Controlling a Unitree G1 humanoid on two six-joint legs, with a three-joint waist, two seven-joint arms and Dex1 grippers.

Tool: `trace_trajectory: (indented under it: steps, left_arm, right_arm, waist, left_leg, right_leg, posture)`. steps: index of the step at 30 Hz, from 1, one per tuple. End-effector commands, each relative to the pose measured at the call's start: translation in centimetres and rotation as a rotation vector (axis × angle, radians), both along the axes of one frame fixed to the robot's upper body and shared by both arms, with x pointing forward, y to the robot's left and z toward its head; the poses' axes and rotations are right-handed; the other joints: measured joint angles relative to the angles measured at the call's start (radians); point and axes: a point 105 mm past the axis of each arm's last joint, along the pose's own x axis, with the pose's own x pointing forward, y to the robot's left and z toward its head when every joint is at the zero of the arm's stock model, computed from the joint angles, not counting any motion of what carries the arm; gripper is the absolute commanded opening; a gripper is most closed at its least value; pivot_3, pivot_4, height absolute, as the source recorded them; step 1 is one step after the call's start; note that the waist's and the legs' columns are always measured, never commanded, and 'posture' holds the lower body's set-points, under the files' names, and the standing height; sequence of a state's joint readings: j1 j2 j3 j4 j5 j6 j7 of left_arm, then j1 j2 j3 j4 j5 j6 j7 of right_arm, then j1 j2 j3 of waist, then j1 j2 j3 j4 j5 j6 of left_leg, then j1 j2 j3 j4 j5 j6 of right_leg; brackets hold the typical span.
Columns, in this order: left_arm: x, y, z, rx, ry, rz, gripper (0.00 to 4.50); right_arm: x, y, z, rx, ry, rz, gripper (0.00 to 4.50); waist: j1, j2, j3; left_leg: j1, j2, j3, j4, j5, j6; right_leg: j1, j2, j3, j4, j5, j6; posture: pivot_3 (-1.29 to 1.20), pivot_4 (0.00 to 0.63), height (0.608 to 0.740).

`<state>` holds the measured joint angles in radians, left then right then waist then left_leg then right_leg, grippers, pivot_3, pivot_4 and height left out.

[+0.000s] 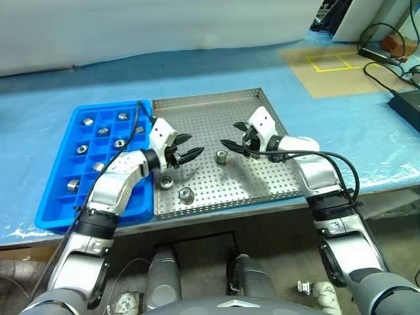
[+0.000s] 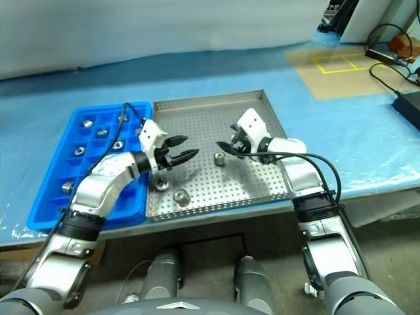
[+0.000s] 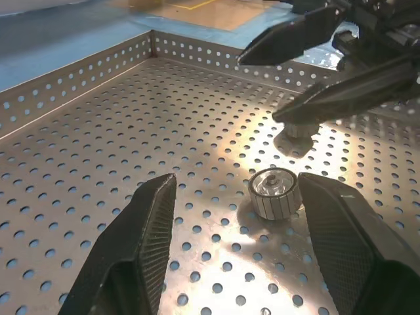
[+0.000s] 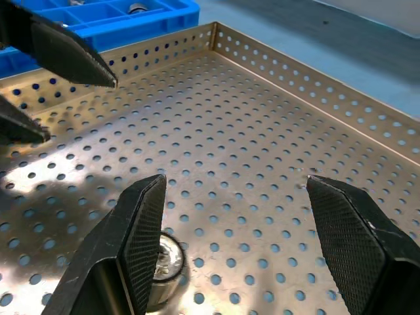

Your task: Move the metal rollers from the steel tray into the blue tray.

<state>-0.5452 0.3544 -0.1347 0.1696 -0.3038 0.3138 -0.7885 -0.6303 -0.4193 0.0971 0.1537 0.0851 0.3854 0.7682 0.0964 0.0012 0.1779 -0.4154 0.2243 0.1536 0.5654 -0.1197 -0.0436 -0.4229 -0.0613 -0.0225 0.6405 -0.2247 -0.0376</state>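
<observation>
The steel tray (image 1: 216, 111) lies in the middle of the table, with the blue tray (image 1: 51, 220) touching its left side. Four metal rollers stand in the steel tray: one in the middle (image 1: 222, 156), two near the front left (image 1: 166, 182) (image 1: 186, 194) and one mostly hidden under my right gripper. Several more rollers (image 1: 87, 121) sit in the blue tray's compartments. My left gripper (image 1: 194, 147) is open and level, just left of the middle roller (image 3: 274, 192). My right gripper (image 1: 230, 135) is open, just right of and above that roller (image 4: 164, 262). The two grippers face each other, both empty.
A blue sheet covers the table, whose front edge runs just below both trays. At the back right lie a cardboard sheet with yellow tape (image 1: 341, 65), cables and a black box (image 1: 407, 102).
</observation>
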Motion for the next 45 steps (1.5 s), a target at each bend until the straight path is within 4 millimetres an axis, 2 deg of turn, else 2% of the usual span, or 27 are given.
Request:
trace_trajectory:
  steps: [1,5,8,10,19,22,24,25,28,36,45]
  left_arm:
    - [0.7,-1.5,0.3,0.015,-0.031,-0.059,3.1]
    - [0.8,-3.6,-0.2,0.007,-0.006,-0.133,3.1]
    - [1.2,-4.2,-0.6,0.006,0.004,-0.145,3.1]
    - [1.6,-4.6,-0.2,-0.033,0.021,-0.138,3.1]
    - [3.4,-4.3,-0.3,-0.033,0.042,-0.097,3.1]
    - [2.6,-5.2,-0.1,-0.074,0.067,-0.163,3.71]
    - [2.3,-5.6,-0.1,-0.076,0.067,-0.185,4.38]
    - [2.3,-5.7,-0.1,-0.076,0.066,-0.188,4.47]
    - [2.4,-5.7,-0.6,-0.043,0.075,-0.173,4.47]
    - [2.8,-5.2,-4.0,0.109,0.142,-0.115,4.47]
    - [2.7,-5.6,-5.2,0.134,0.182,-0.101,4.47]
  right_arm:
    - [-0.3,-2.1,1.9,0.017,-0.064,-0.058,3.57]
    - [-0.6,-3.7,2.0,0.007,-0.081,-0.128,3.57]
    - [-1.1,-4.0,1.9,0.018,-0.083,-0.157,3.57]
    - [-1.5,-4.1,1.6,0.015,-0.08,-0.173,3.57]
    - [-1.9,-5.3,0.9,-0.007,-0.081,-0.249,3.57]
    - [-1.9,-5.4,0.8,-0.014,-0.085,-0.258,3.57]
    - [-1.9,-5.2,0.8,-0.011,-0.088,-0.256,3.57]
    - [-2.0,-5.2,0.8,-0.01,-0.088,-0.256,3.57]
    - [-1.9,-5.2,0.8,-0.011,-0.091,-0.259,3.57]
    - [-2.0,-4.9,0.2,-0.028,-0.09,-0.256,3.57]
    - [-1.7,-5.2,0.2,-0.047,-0.102,-0.272,3.57]
  waist:
    - [-0.002,0.0,0.0]
    - [-0.01,0.0,0.0]
    - [-0.025,0.0,0.0]
    - [-0.03,0.0,0.0]
    - [-0.055,0.0,0.0]
    - [-0.056,0.0,0.0]
    - [-0.056,0.0,0.0]
    - [-0.056,0.0,0.0]
    - [-0.057,0.0,0.0]
    - [-0.058,0.0,0.0]
    - [-0.058,0.0,0.0]
  left_leg:
    - [0.0,-0.001,0.0,0.001,0.0,0.0]
    - [0.001,0.0,0.001,0.0,0.0,0.001]
    - [0.002,0.0,0.002,-0.001,0.0,0.001]
    - [0.002,0.0,0.003,-0.001,-0.001,0.002]
    - [0.006,0.0,0.005,0.0,-0.002,0.004]
    - [0.006,0.0,0.006,-0.001,-0.003,0.005]
    - [0.005,0.0,0.006,-0.001,-0.003,0.005]
    - [0.005,0.0,0.006,-0.001,-0.004,0.006]
    - [0.006,0.0,0.007,-0.001,-0.004,0.008]
    - [0.007,0.0,0.01,-0.002,-0.005,0.009]
    - [0.008,0.0,0.012,-0.003,-0.006,0.01]
  right_leg:
    - [0.001,-0.001,0.0,0.0,0.0,0.0]
    - [0.001,0.0,0.001,-0.001,0.0,0.001]
    - [0.001,0.0,0.002,-0.001,0.0,0.001]
    - [0.001,0.0,0.002,-0.001,0.0,0.001]
    - [0.003,0.0,0.004,-0.002,0.0,0.001]
    - [0.003,0.0,0.004,-0.002,0.0,0.001]
    - [0.003,0.0,0.004,-0.003,0.0,0.001]
    - [0.003,0.0,0.004,-0.004,0.0,0.001]
    - [0.003,0.0,0.005,-0.004,0.0,0.001]
    - [0.003,0.0,0.008,-0.005,0.0,0.001]
    - [0.003,0.0,0.01,-0.007,0.0,0.001]
  posture:
    - [-0.14,0.15,0.74]
    - [-0.19,0.15,0.74]
    - [-0.23,0.15,0.74]
    - [-0.25,0.15,0.74]
    - [-0.29,0.15,0.74]
    - [-0.3,0.15,0.74]
    - [-0.3,0.15,0.74]
    - [-0.3,0.15,0.74]
    - [-0.3,0.15,0.74]
    - [-0.3,0.15,0.74]
    - [-0.3,0.15,0.74]
